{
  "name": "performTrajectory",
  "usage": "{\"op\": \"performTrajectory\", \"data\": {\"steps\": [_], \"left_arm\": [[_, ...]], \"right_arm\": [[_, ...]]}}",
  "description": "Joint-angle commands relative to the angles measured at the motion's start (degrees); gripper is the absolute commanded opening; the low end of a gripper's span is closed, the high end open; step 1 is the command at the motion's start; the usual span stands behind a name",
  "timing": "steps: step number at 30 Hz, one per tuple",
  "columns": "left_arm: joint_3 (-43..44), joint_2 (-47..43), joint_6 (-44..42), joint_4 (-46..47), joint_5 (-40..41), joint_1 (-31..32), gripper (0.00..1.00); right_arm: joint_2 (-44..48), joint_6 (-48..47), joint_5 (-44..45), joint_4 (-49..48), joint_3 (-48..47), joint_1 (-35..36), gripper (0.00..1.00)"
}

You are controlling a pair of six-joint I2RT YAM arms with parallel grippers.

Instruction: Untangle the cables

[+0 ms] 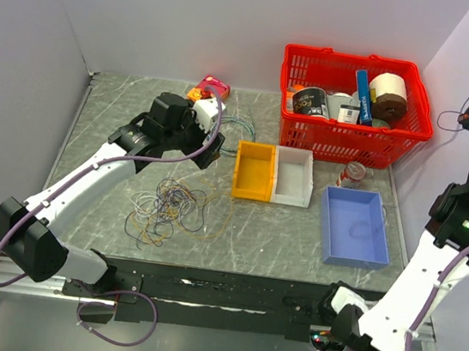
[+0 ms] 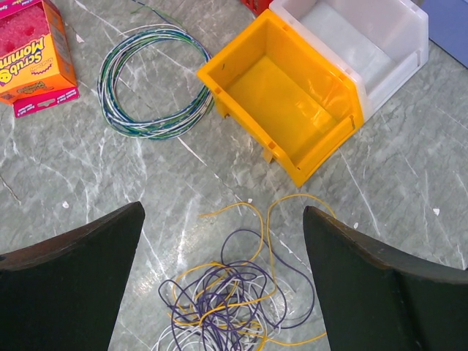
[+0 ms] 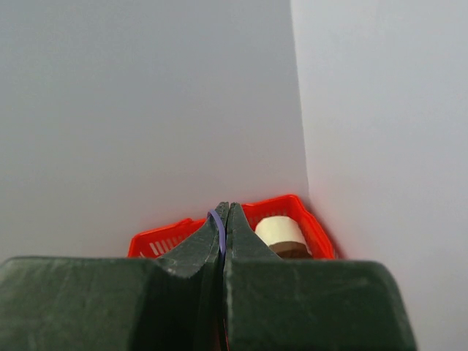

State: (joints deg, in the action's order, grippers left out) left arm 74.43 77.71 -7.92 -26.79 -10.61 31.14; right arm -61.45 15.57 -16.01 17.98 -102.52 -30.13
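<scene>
The cables (image 2: 234,300) are seen lying in one loose heap on the table (image 2: 409,205), towards its near edge and left of centre, just in front of the yellow bin (image 2: 285,95) and well apart from the coil (image 2: 153,80). The left gripper (image 2: 223,210) is held above the heap with its fingers spread wide and nothing between them. The right gripper (image 3: 223,219) is raised far off to the right, facing the basket (image 3: 292,208), with its jaws pressed together. A thin violet line is seen at their seam, but whether it is a strand cannot be told. Several risks can be judged from this. If the heap is entered at its dense middle, many strands are likely to be caught at once, so the whole bunch would be lifted and its knots drawn tighter, not loosened. If a single outlying yellow loop is aimed at, it may be missed, since the strands are thin and lie flat. The fingers would then be closed on nothing or scraped on the table. With the other arm so far away, the heap is not pinned, so any pull is likely to drag it along whole. A strand drawn away from the near edge could be hooked on the bin's rim, and one drawn the other way could be slid over the table's edge.
</scene>
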Motion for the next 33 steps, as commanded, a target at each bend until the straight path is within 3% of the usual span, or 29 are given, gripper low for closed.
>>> {"op": "performTrajectory", "data": {"steps": [1,14,22,27,33], "left_arm": [[0.7,-1.8,-0.6,2.2,0.2,-0.2,0.96],[-1.0,-3.2,-1.0,2.4,0.7,-0.8,0.96],[-1.4,-3.4,-1.0,3.4,0.0,-1.1,0.96],[-3.1,-4.4,-1.8,3.8,0.6,-1.3,0.96],[-7.3,-6.0,-2.7,5.2,2.8,-1.9,0.96]], "right_arm": [[0.8,-1.0,-0.8,-0.8,-0.3,1.3,0.0],[2.9,-1.7,0.2,-5.1,19.0,1.3,0.0],[6.1,-0.5,1.9,-2.5,29.7,3.3,0.0],[5.9,-2.8,1.6,5.1,35.0,6.0,0.0],[8.0,-0.5,1.6,5.3,44.9,6.0,0.0]]}}
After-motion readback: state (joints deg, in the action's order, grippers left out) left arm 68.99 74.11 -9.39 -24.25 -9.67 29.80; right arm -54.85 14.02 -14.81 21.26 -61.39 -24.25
